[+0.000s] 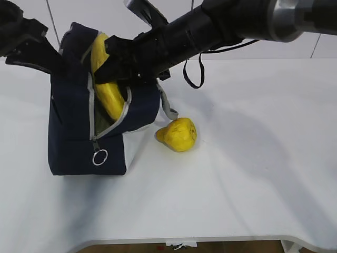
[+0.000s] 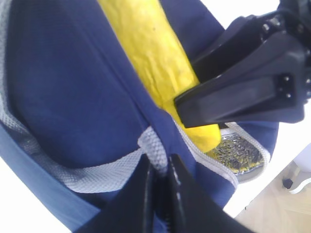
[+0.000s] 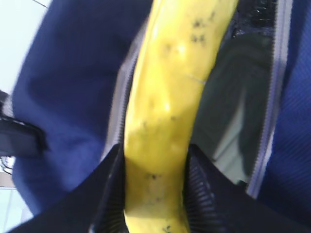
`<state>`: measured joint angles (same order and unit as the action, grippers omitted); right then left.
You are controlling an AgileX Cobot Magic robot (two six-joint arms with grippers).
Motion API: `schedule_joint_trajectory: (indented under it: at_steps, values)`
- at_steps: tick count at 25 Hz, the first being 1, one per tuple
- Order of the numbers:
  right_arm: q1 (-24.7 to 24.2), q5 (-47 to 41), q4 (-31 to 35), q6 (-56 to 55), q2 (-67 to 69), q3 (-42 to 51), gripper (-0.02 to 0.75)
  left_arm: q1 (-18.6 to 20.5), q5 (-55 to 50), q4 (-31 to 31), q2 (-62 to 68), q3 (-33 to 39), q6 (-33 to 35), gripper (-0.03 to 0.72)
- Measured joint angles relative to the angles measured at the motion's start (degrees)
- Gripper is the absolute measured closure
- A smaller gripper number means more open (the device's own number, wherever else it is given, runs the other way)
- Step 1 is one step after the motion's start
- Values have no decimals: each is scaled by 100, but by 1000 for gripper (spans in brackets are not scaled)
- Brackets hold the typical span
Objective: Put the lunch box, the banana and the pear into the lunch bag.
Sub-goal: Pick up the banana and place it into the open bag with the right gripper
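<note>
Right claw [image 3: 154, 194]: you pinch the banana [image 3: 170, 97] between both fingers, upper left, its lower end inside the lunch bag [image 1: 73, 137].
Left claw [image 2: 160, 194]: pressed together on the bag's grey edge.
Pear [image 1: 179, 135]: on the worktop [image 1: 253, 174], just right of the bag.

banana [image 1: 109, 89] partly inside lunch bag [image 1: 73, 132], pear [image 1: 179, 134] just right of bag, possibly touching

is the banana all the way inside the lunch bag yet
Partly in. The banana pokes through the lunch bag's unzipped opening, gripped by the right gripper.

White table [image 1: 253, 174], pale wall behind, wooden floor [image 2: 272, 208] below
</note>
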<state>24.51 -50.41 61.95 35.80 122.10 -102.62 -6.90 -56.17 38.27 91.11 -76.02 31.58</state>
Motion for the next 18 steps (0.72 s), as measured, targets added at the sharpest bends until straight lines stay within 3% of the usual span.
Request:
schedule_joint_trajectory:
  at_steps: [18]
  values:
    - [0,127,-420,-205,0,0,436,0,0,48,-12,0,0,677]
